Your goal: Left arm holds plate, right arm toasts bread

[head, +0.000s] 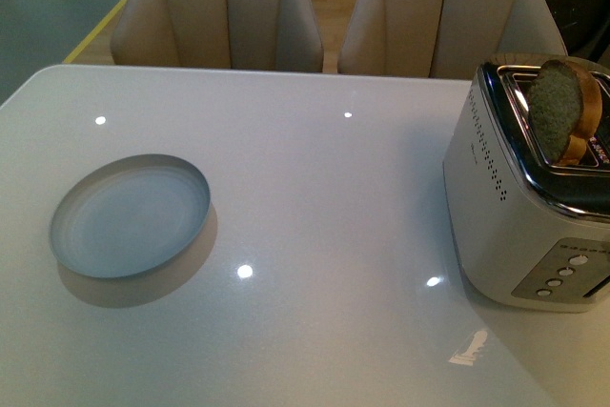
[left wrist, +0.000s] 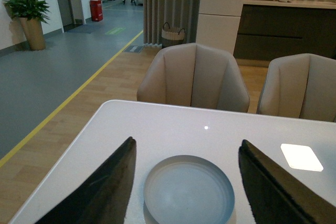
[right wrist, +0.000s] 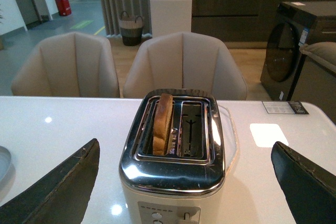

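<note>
Trouble could start at the toaster [head: 534, 207]: bread [right wrist: 163, 123] stands half out of one slot, and a crooked pinch might crumble or jam it. Chairs [head: 224, 11] sit beyond the table [head: 334, 188], not in the way. The plate [head: 131, 216] lies flat and empty, well apart from the toaster; a careless grab could skid it. Left gripper [left wrist: 184, 187] is spread wide high above the table, untouching. Right gripper [right wrist: 184, 182] is spread too, holding nothing.

Lower half of the bread [right wrist: 163, 125] hidden inside the toaster [right wrist: 176, 182].
</note>
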Controlling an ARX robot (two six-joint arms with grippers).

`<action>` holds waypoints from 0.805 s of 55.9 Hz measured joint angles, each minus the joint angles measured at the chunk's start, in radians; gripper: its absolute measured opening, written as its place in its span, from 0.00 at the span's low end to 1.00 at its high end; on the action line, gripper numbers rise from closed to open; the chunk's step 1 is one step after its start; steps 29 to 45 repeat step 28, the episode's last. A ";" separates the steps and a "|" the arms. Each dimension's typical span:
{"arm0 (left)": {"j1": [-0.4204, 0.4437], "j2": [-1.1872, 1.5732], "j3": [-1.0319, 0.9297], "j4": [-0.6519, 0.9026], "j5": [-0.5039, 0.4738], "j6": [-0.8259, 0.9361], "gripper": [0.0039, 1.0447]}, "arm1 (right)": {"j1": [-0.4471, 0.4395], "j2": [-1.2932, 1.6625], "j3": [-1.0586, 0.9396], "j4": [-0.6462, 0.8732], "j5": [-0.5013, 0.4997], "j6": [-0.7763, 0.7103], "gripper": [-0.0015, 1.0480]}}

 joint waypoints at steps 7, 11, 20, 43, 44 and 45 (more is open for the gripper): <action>0.000 0.000 0.000 0.000 0.000 0.002 0.95 | 0.000 0.000 0.000 0.000 0.000 0.000 0.91; 0.000 0.000 0.000 0.000 0.000 0.002 0.93 | 0.000 0.000 0.000 0.000 0.000 0.000 0.91; 0.000 0.000 0.000 0.000 0.000 0.002 0.93 | 0.000 0.000 0.000 0.000 0.000 0.000 0.91; 0.000 0.000 0.000 0.000 0.000 0.002 0.93 | 0.000 0.000 0.000 0.000 0.000 0.000 0.91; 0.000 0.000 0.000 0.000 0.000 0.002 0.93 | 0.000 0.000 0.000 0.000 0.000 0.000 0.91; 0.000 0.000 0.000 0.000 0.000 0.002 0.93 | 0.000 0.000 0.000 0.000 0.000 0.000 0.91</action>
